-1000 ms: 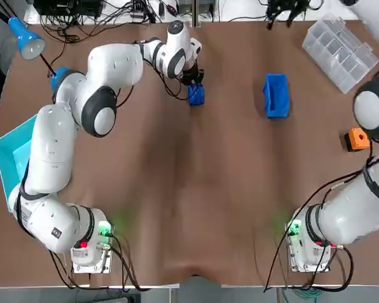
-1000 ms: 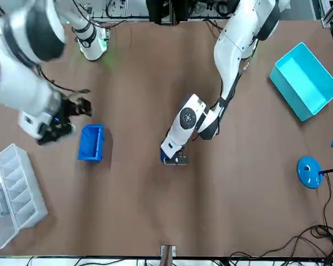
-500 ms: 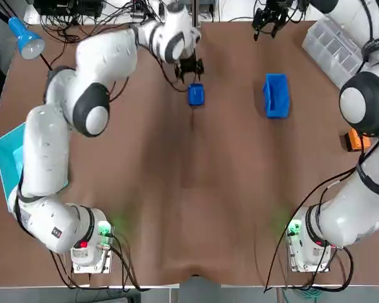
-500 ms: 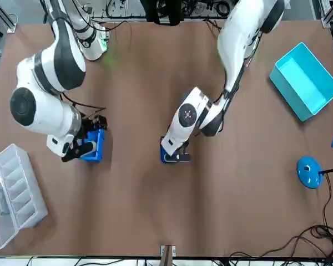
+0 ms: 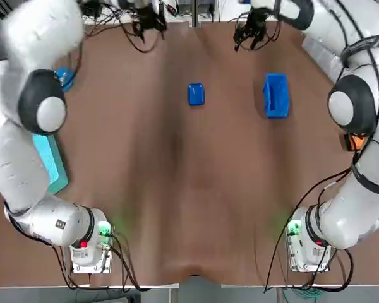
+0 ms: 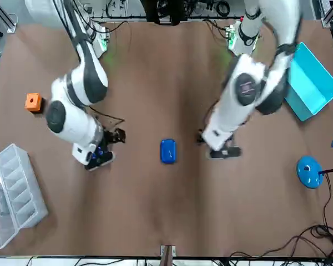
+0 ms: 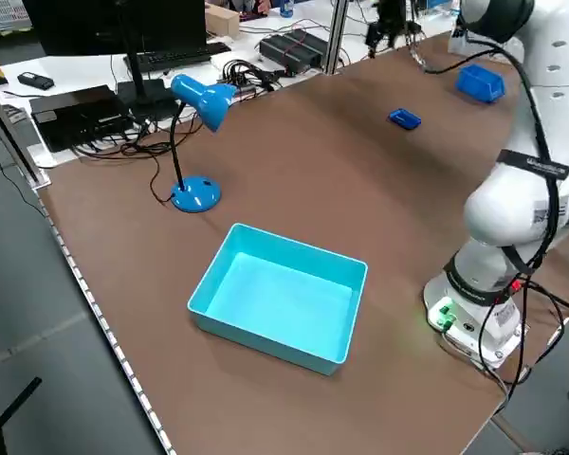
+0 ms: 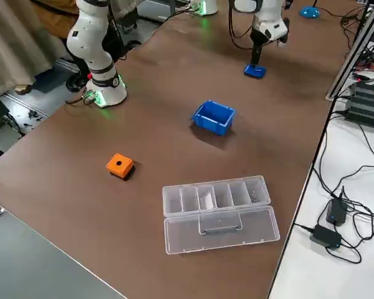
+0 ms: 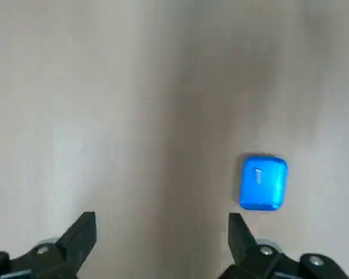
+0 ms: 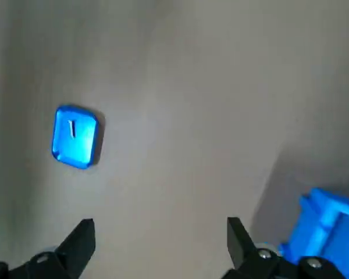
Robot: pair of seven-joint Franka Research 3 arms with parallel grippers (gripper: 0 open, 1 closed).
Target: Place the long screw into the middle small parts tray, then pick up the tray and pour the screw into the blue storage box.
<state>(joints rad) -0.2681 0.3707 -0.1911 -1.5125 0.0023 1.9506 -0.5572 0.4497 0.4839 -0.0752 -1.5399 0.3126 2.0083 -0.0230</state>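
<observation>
We find the long screw [image 10: 73, 129] lying in the small blue tray [image 5: 196, 94] at far centre, the blue storage box [image 5: 276, 95] apart on its right, and the left gripper [image 9: 161, 229] and right gripper [image 10: 161, 232] hovering open-fingered and empty near the far edge, so the placing looks done while the lift and pour remain.

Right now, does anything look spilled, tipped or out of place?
Nothing stands out. The small blue tray lies flat with the screw inside; the blue storage box stands upright, apart. Left gripper and right gripper hover open, clear of both.
</observation>
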